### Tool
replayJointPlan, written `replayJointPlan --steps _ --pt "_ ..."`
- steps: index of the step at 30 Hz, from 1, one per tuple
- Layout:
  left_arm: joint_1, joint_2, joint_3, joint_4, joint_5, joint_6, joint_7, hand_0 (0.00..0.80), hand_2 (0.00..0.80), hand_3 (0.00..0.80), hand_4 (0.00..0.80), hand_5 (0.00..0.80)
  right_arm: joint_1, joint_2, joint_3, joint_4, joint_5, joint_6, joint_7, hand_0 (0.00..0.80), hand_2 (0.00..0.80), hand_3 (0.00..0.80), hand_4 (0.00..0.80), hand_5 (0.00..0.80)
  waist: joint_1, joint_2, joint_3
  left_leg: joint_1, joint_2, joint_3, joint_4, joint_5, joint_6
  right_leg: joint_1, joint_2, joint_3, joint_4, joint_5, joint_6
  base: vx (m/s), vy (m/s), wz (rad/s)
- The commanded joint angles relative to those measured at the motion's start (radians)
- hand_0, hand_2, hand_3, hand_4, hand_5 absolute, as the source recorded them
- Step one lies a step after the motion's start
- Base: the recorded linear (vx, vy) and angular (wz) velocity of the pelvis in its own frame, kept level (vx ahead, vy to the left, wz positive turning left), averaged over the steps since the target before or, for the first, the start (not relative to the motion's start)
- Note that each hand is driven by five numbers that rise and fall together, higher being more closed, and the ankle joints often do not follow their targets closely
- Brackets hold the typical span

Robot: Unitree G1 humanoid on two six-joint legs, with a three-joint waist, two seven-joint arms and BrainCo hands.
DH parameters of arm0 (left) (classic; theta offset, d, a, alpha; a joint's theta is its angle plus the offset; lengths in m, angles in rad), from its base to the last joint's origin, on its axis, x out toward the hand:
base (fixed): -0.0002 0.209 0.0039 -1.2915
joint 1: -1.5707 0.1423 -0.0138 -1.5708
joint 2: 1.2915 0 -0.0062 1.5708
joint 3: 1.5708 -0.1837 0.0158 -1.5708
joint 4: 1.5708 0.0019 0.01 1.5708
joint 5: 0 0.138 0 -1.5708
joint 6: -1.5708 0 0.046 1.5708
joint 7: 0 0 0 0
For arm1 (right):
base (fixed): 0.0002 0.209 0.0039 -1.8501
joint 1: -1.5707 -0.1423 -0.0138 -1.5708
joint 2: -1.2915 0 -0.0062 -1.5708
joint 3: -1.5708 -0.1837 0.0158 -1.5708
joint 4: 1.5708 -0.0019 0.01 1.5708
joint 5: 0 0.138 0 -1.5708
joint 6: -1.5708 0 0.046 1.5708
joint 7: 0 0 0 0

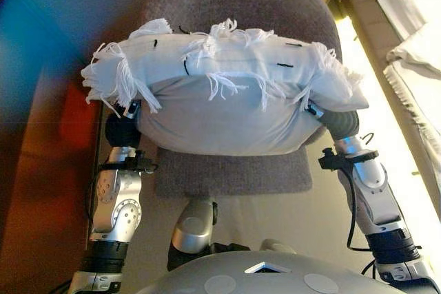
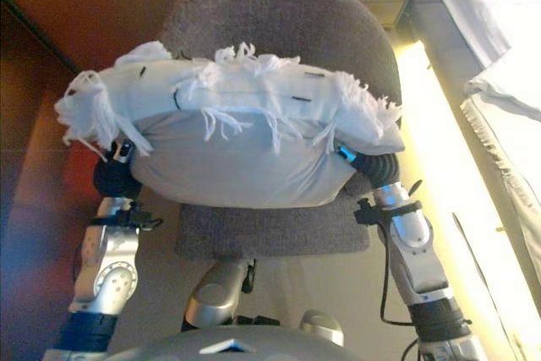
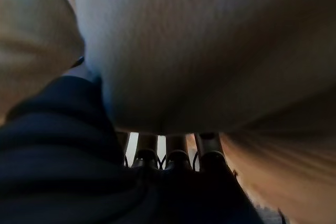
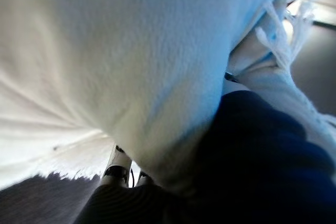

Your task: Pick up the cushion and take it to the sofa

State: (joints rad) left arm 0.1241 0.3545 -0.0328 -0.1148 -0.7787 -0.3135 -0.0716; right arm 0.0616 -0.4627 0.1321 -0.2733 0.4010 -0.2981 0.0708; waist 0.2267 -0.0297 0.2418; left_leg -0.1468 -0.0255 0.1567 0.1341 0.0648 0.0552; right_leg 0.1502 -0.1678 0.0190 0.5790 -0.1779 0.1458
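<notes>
A white cushion with tasselled edges is held up between my two hands, above the seat of a grey upholstered chair. My left hand presses against its left end and my right hand against its right end. Only the dark covers and thumbs of both hands show; the rest is hidden behind the cushion. The left wrist view is filled by the cushion lying against the left hand. The right wrist view shows the cushion against the right hand, with the chair seat below.
The chair's rounded back rises behind the cushion. A bed with white bedding runs along the right side. Brown wooden furniture stands close on the left. Pale floor shows between the chair and me.
</notes>
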Motion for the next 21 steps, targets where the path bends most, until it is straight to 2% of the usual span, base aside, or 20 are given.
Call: replayJointPlan --steps 1,3,5,6,8,9,11,13,16,21 --pt "0.044 0.038 -0.069 -0.151 0.023 -0.003 -0.055 0.800 0.800 0.800 0.800 0.800 0.018 0.030 0.048 -0.080 -0.047 -0.063 -0.017 0.800 0.800 0.800 0.800 0.800 -0.051 -0.022 -0.174 -0.052 -0.015 -0.137 -0.114 0.133 -0.026 -0.006 0.070 -0.062 -0.085 0.297 -0.002 0.445 0.043 -0.05" --pt "0.026 0.046 -0.068 -0.133 0.052 0.023 -0.044 0.800 0.800 0.800 0.800 0.800 0.014 0.021 0.043 -0.065 -0.036 -0.060 -0.033 0.800 0.800 0.800 0.800 0.800 -0.094 -0.012 -0.154 0.020 -0.018 -0.157 -0.148 0.126 -0.031 -0.118 0.069 -0.116 -0.207 0.263 -0.020 0.386 -0.024 0.29" --pt "-0.001 0.055 -0.083 -0.113 0.059 0.041 -0.021 0.800 0.800 0.800 0.800 0.800 -0.002 0.006 0.040 -0.037 -0.012 -0.045 -0.058 0.800 0.800 0.800 0.800 0.800 -0.130 -0.006 -0.135 0.091 -0.015 -0.188 -0.169 0.103 -0.042 -0.188 0.054 -0.143 -0.346 0.287 -0.031 0.303 -0.136 0.49" --pt "-0.024 0.061 -0.102 -0.093 0.076 0.061 -0.003 0.800 0.800 0.800 0.800 0.800 -0.016 -0.002 0.046 -0.008 -0.016 -0.040 -0.087 0.800 0.800 0.800 0.800 0.800 -0.156 -0.003 -0.121 0.137 -0.013 -0.215 -0.177 0.074 -0.046 -0.232 0.048 -0.135 -0.423 0.314 -0.030 0.268 -0.185 0.48" --pt "-0.063 0.067 -0.131 -0.077 0.094 0.077 0.031 0.800 0.800 0.800 0.800 0.800 -0.059 -0.001 0.066 0.029 -0.015 0.000 -0.136 0.800 0.800 0.800 0.800 0.800 -0.178 -0.002 -0.105 0.173 -0.008 -0.241 -0.173 0.035 -0.046 -0.263 0.041 -0.109 -0.428 0.353 -0.022 0.212 -0.169 0.92" --pt "-0.079 0.067 -0.138 -0.059 0.098 0.102 0.031 0.800 0.800 0.800 0.800 0.800 -0.081 -0.002 0.066 0.062 0.003 0.016 -0.145 0.800 0.800 0.800 0.800 0.800 -0.172 0.003 -0.111 0.176 0.009 -0.251 -0.175 0.033 -0.054 -0.230 0.048 -0.118 -0.459 0.300 -0.031 0.185 -0.150 1.06" --pt "-0.108 0.049 -0.179 -0.010 0.112 0.111 0.049 0.800 0.800 0.800 0.800 0.800 -0.113 0.011 0.085 0.114 0.030 0.052 -0.155 0.800 0.800 0.800 0.800 0.800 -0.169 -0.004 -0.123 0.186 0.014 -0.261 -0.174 0.035 -0.066 -0.173 0.055 -0.117 -0.541 0.305 -0.031 0.200 -0.143 0.66" --pt "-0.124 0.023 -0.202 0.020 0.102 0.142 0.086 0.800 0.800 0.800 0.800 0.800 -0.150 0.013 0.106 0.162 0.028 0.106 -0.153 0.800 0.800 0.800 0.800 0.800 -0.156 -0.010 -0.146 0.186 0.025 -0.248 -0.162 0.027 -0.086 -0.116 0.054 -0.125 -0.613 0.315 -0.038 0.196 -0.095 0.41" --pt "-0.138 -0.003 -0.207 0.061 0.109 0.171 0.112 0.800 0.800 0.800 0.800 0.800 -0.182 0.019 0.123 0.196 0.028 0.162 -0.156 0.800 0.800 0.800 0.800 0.800 -0.147 -0.005 -0.163 0.185 0.041 -0.235 -0.158 0.020 -0.102 -0.083 0.053 -0.128 -0.647 0.311 -0.048 0.148 -0.023 0.05" --pt "-0.164 -0.030 -0.214 0.121 0.136 0.201 0.133 0.800 0.800 0.800 0.800 0.800 -0.202 0.029 0.113 0.246 0.033 0.207 -0.143 0.800 0.800 0.800 0.800 0.800 -0.151 0.000 -0.184 0.196 0.061 -0.214 -0.194 0.025 -0.109 -0.072 0.055 -0.133 -0.666 0.297 -0.052 0.123 0.008 -0.06"
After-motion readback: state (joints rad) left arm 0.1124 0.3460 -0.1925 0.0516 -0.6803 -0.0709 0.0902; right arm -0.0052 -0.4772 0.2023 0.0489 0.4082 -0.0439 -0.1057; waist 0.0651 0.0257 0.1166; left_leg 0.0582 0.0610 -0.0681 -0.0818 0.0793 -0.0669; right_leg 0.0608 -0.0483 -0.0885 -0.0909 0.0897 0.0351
